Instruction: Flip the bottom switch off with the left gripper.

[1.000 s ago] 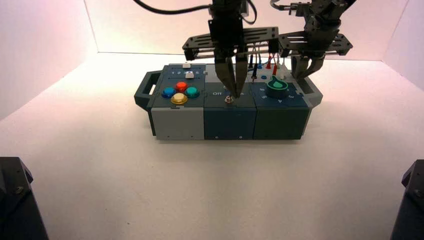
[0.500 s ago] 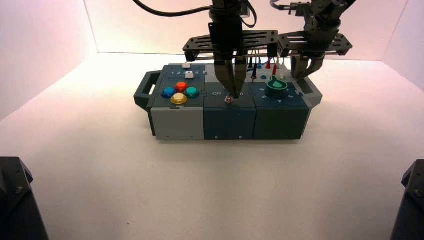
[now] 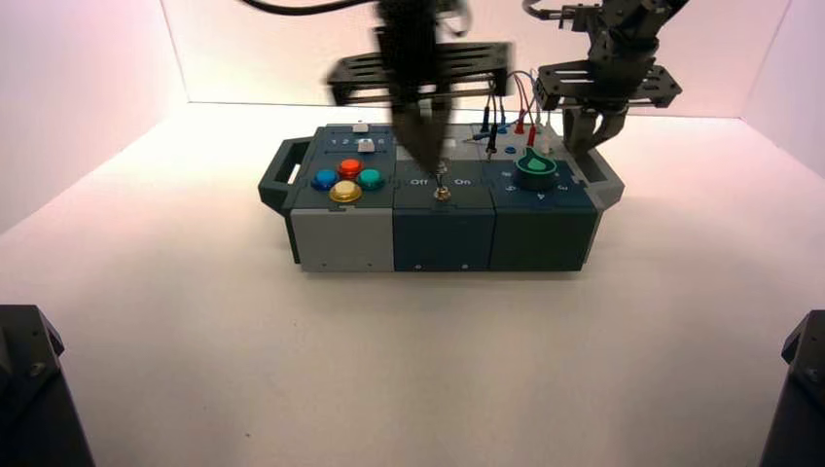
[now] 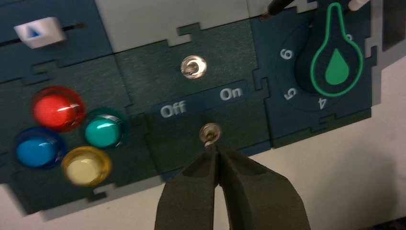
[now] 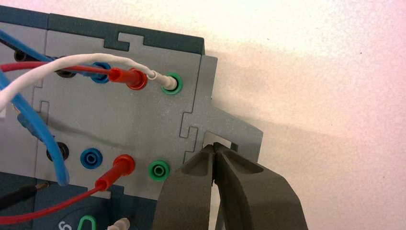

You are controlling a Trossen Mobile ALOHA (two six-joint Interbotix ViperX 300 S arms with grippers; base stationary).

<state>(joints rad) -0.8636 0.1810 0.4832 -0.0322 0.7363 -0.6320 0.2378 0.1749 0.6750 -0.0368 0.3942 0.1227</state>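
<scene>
In the high view, 12 o'clock is the side far from the camera. The white surface (image 3: 292, 360) carries the box (image 3: 443, 238), which has its long axis from 9 to 3 o'clock.

The left gripper (image 4: 216, 147) is above the middle of the box, near its front edge. Its fingers point down and toward about 5 o'clock, and their long axis runs from 11 to 5 o'clock. It is clenched, with the two tips together, and it grasps nothing. The tips are just beside the bottom switch; I cannot tell if they touch it.

The right gripper (image 5: 214, 143) waits over the box's handle at 2 o'clock, also clenched on nothing.

The green-edged knob (image 3: 536, 169) sits toward 3 o'clock on the box. Behind it, toward 1 o'clock, are the wires (image 5: 36, 120), red, white, blue and black. Toward 9 o'clock are four round buttons: red (image 3: 349, 168), blue (image 3: 325, 180), green (image 3: 370, 179) and yellow (image 3: 345, 192). Two white sliders (image 3: 366, 146) are at 10 o'clock.

The bottom switch (image 4: 209, 134) is metal, at 6 o'clock from the "Off" and "On" lettering (image 4: 201, 101). The top switch (image 4: 193, 67) is at 12 o'clock from this lettering.
</scene>
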